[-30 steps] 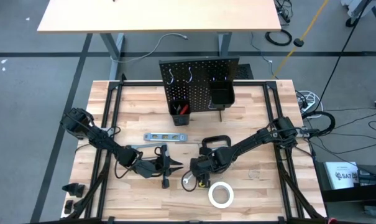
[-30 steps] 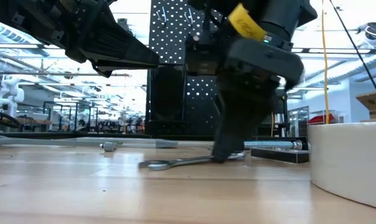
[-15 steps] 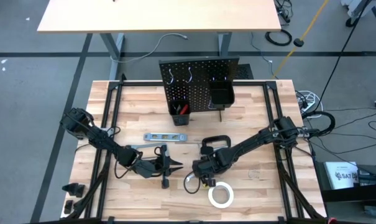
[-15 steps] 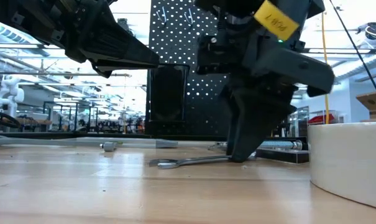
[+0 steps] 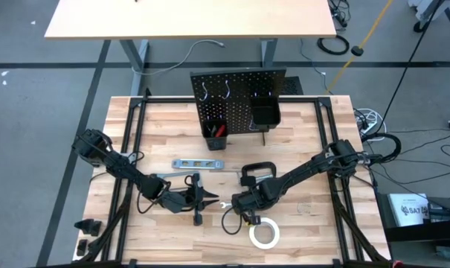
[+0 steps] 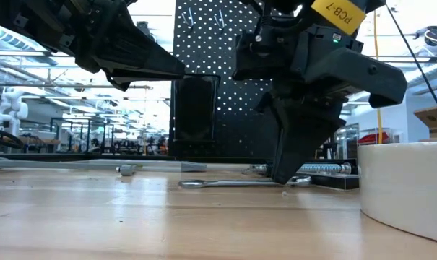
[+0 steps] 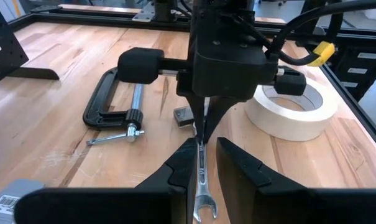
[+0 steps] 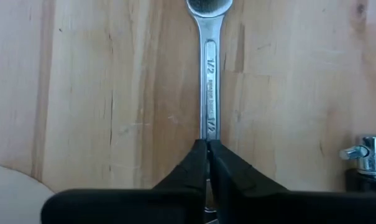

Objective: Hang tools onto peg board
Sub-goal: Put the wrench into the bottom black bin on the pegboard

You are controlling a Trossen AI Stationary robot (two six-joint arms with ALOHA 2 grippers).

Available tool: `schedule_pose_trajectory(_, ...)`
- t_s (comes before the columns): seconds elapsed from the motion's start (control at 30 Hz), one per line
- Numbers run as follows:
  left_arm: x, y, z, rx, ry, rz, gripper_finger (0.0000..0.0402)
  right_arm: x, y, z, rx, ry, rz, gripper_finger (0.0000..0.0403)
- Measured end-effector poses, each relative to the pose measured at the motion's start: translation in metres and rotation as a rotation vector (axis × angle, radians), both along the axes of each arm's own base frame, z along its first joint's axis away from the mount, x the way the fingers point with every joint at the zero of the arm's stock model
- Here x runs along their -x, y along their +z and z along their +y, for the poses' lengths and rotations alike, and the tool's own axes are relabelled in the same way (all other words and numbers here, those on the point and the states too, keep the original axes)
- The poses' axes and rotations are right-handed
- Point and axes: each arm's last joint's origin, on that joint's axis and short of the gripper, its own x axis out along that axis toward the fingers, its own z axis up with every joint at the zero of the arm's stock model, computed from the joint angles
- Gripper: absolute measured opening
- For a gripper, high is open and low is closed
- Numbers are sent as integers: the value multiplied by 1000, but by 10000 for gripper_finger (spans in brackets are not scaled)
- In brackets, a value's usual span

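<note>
A silver wrench lies flat on the tan table between my two grippers. One end points at my left gripper. My right gripper stands over its shaft, pointing down, fingers shut. My left gripper hovers above the table just left of the wrench. Its fingers are a little apart with nothing between them. The black peg board stands upright at the table's far side. A black C-clamp and a white tape roll lie beside my right gripper. My right gripper comes from above, pointing down, and its shut fingertips meet on the upper face of the wrench's shaft, near the end farther from my left gripper. The wrench lies flat on the table. Whether any of the shaft is pinched between the tips, I cannot tell.
A silver level lies between the arms and the peg board. Two black bins hang on the board, and the left bin holds red-handled tools. A small metal piece lies by the C-clamp. The tape roll sits near the front edge.
My right gripper has shifted slightly toward the table's right edge, staying down at the wrench. The wrench has swung on the table: its free end has moved away from the near edge toward my left gripper. It lies flat, as it did before.
</note>
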Motion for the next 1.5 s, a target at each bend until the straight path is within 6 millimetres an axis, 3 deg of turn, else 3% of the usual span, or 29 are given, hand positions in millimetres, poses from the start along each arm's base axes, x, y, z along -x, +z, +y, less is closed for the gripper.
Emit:
schedule_pose_trajectory(0.43, 1, -1, 0, -4, 2, 15, 66, 9, 31, 9, 7, 16, -97, 1)
schedule_pose_trajectory(0.77, 1, -1, 0, -2, 2, 14, 66, 10, 33, 11, -2, -3, -108, 2)
schedule_pose_trajectory(0.9, 1, -1, 0, -2, 2, 14, 66, 11, 34, 16, -1, 11, -109, 27)
schedule_pose_trajectory(1.23, 1, -1, -1, 0, -1, 12, 66, 16, 33, 15, 61, -27, -85, 136)
schedule_pose_trajectory(1.5, 1, -1, -1, 1, -1, 11, 66, 22, 20, 12, 45, -48, -78, 155)
